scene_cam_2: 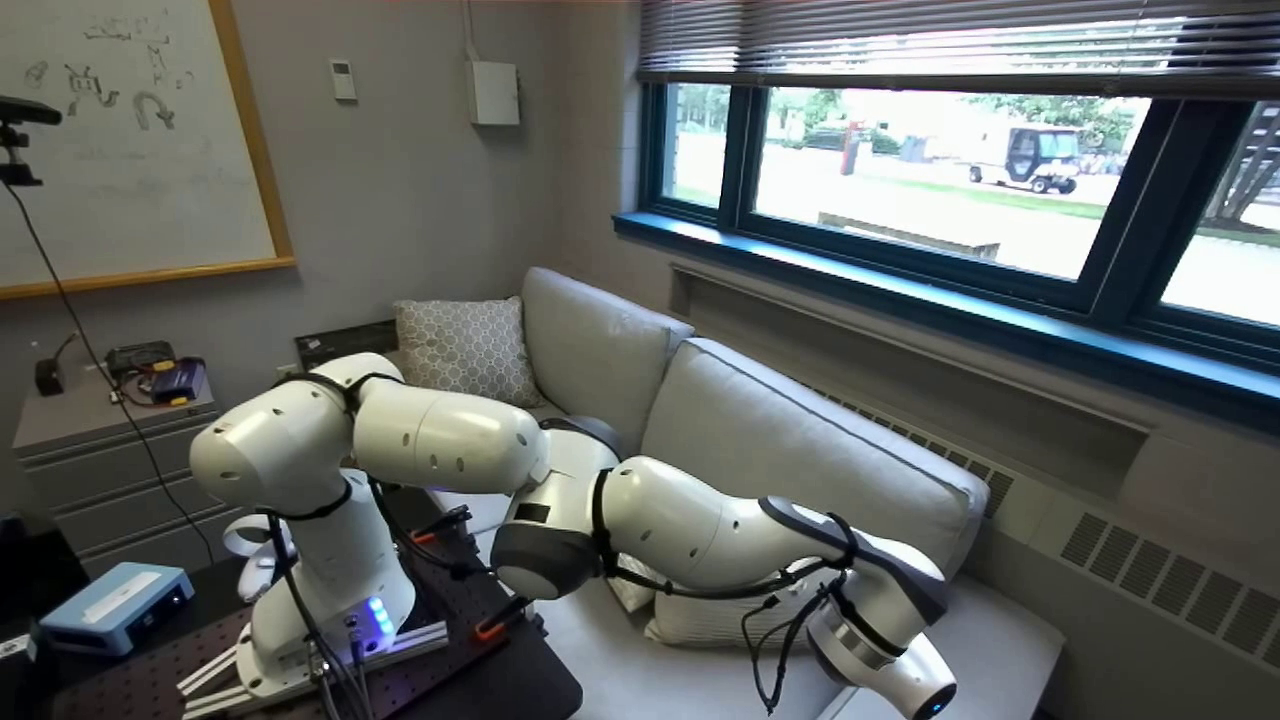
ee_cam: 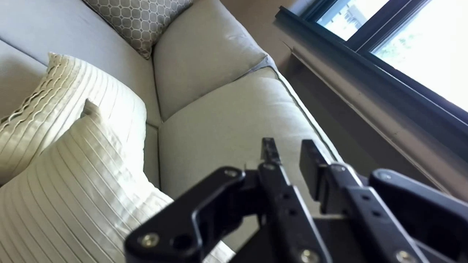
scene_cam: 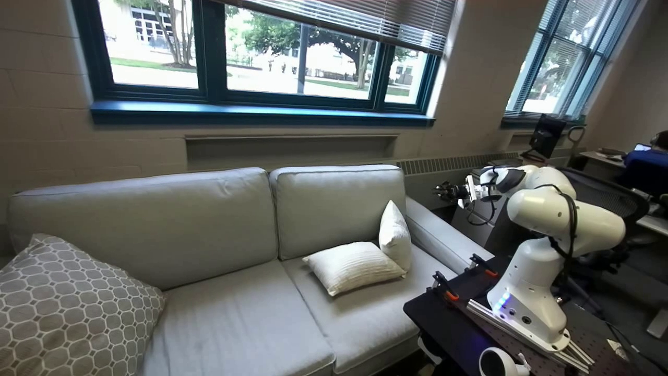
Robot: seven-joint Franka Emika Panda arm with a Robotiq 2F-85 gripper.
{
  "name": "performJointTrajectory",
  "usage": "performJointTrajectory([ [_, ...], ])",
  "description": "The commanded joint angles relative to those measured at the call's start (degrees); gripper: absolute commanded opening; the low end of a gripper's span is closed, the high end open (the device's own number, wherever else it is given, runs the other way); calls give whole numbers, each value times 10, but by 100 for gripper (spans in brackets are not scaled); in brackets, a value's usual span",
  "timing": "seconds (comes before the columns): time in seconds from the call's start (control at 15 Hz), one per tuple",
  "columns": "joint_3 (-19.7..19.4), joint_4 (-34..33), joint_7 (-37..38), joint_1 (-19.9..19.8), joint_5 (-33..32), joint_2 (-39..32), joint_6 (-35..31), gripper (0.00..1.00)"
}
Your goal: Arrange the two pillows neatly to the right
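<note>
Two cream striped pillows rest together on the sofa seat near the armrest. In an exterior view, the flatter pillow (scene_cam: 355, 266) lies on the seat, and the upright pillow (scene_cam: 395, 235) leans at its right end, touching it. The wrist view has the nearer pillow (ee_cam: 69, 193) at lower left, overlapping the farther pillow (ee_cam: 113, 95). My gripper (ee_cam: 288, 146) is partly open, a narrow gap between its fingers and nothing in it. From an exterior view, the gripper (scene_cam: 441, 191) hangs in the air right of the pillows, beyond the armrest. The arm partly covers the pillows in an exterior view.
The sofa's backrest (scene_cam: 339, 203) stands behind the pillows, its armrest (scene_cam: 443, 235) to their right. A larger lattice-patterned cushion (scene_cam: 78, 308) sits at the far left end. The black robot table (scene_cam: 443, 324) with clamps stands against the sofa's front. A window ledge (scene_cam: 261, 115) runs above.
</note>
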State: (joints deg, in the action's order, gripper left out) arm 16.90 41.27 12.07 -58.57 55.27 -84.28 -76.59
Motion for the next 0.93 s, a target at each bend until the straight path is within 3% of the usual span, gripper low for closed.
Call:
performJointTrajectory([
  [0.0, -33, -8, -3, 14, 30, 0, 11, 28],
  [0.07, -33, -8, -3, 14, 30, 0, 11, 53],
  [0.2, -40, 8, -6, 29, 54, 0, -12, 59],
  [0.27, -16, 40, -7, 28, 46, 8, -41, 66],
  [0.33, -17, 55, -18, 40, 52, 11, -63, 75],
  [0.47, -17, 99, -78, 76, 59, 22, -168, 90],
  [0.53, -36, 106, -116, 105, 89, 21, -217, 97],
  [0.87, 20, 205, -318, 181, 140, 37, -450, 100],
])
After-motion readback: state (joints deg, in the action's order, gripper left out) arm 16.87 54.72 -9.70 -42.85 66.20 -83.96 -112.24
